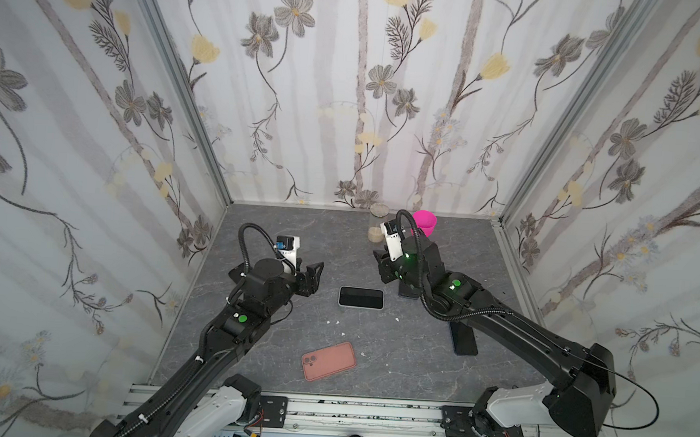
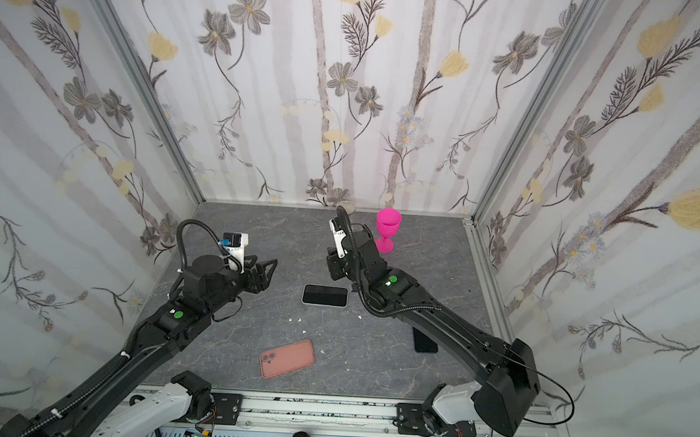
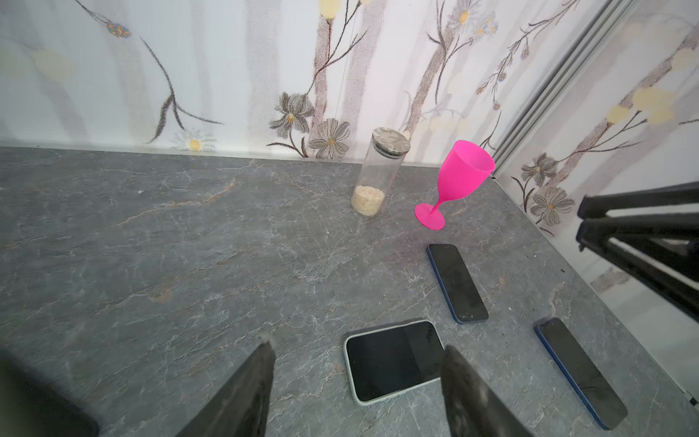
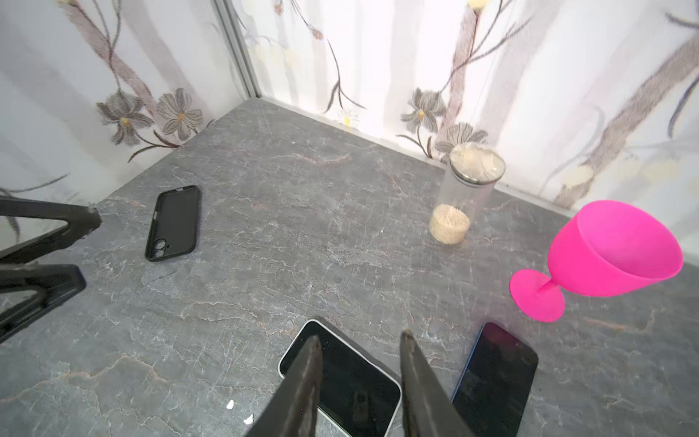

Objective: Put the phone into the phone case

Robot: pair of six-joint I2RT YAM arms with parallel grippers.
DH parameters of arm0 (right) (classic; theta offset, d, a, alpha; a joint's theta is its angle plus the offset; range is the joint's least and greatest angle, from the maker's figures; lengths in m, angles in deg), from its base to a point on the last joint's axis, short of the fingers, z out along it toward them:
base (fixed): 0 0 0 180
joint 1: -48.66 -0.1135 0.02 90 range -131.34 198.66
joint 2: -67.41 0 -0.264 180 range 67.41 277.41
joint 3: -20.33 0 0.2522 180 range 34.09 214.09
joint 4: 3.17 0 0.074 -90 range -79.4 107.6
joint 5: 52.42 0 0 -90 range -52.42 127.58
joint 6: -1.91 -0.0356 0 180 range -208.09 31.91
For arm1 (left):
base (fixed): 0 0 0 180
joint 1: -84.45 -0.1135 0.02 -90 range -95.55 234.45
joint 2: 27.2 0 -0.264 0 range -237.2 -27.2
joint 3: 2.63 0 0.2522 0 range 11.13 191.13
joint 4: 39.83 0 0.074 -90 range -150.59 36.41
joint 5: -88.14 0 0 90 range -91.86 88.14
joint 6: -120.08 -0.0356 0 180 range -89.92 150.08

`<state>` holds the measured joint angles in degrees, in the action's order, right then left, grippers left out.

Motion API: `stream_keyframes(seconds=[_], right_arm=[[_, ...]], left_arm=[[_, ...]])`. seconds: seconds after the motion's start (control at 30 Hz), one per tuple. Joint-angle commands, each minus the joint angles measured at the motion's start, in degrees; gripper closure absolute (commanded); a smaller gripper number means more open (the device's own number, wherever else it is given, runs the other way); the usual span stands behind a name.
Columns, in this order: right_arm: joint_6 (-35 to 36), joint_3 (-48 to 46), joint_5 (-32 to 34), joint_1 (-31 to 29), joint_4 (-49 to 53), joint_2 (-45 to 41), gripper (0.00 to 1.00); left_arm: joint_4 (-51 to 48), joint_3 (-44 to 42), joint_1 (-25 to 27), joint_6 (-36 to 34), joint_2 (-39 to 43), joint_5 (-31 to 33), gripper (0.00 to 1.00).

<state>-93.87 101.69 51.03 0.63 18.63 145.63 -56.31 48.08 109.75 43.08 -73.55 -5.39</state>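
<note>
Well, your right arm half-hides a dark phone; left gripper and right gripper hang spread, empty.

No writing can be read anywhere. The phone at mid-frame in both top views shows only a dark screen. The pink case below it bears no legible brand. The white camera housing, right of centre, carries dark marks, possibly print, too small to read.
</note>
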Motion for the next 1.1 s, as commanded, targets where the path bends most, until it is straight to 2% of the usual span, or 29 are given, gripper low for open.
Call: stream_keyframes(seconds=[0.0,0.07,0.1,0.23,0.3,0.4,0.57,0.77,0.83,0.97,1.07], right_arm=[[7.83,-1.74,0.39,-1.35,-7.38,-2.37,0.65],[10.71,-1.8,-3.03,-1.72,-5.84,-3.24,0.62],[12.78,-2.06,-5.72,-1.72,-5.22,-3.84,0.57],[20.46,-5.51,-12.47,-1.8,-4.44,-5.18,0.11],[24.71,-5.98,-14.96,-1.8,-2.52,-4.58,0.0],[29.35,-5.84,-17.61,-1.67,0.91,-2.31,0.0],[40.13,-6.37,-25.92,-0.99,5.81,3.49,0.0],[41.81,-4.59,-31.92,4.44,6.84,9.79,0.0],[42.44,-4.12,-30.95,5.49,6.47,11.92,0.0],[45.75,-3.0,-22.12,5.87,6.93,17.93,0.0],[46.82,-1.75,-23.43,7.23,7.52,20.94,0.0]], left_arm=[[3.73,-4.2,0.06,-2.72,5.51,-2.44,0.31],[4.3,-6.48,0.32,-4.22,9.24,-5.76,0.31],[4.17,-7.23,0.37,-4.79,10.64,-6.65,0.31],[2.52,-10.42,0.71,-7.34,15.12,-8.87,0.28],[1.49,-11.53,0.99,-8.66,15.97,-9.27,0.26],[2.05,-12.85,1.33,-9.03,16.25,-6.93,0.26],[2.73,-13.43,1.42,-9.12,14.82,-4.51,0.25],[2.72,-13.91,1.6,-9.16,14.7,-3.03,0.22],[2.72,-14.21,1.57,-9.24,14.79,-2.12,0.21],[2.74,-14.62,1.59,-9.09,15.06,-0.75,0.17],[3.05,-15.13,1.7,-8.91,15.15,-0.51,0.13]])
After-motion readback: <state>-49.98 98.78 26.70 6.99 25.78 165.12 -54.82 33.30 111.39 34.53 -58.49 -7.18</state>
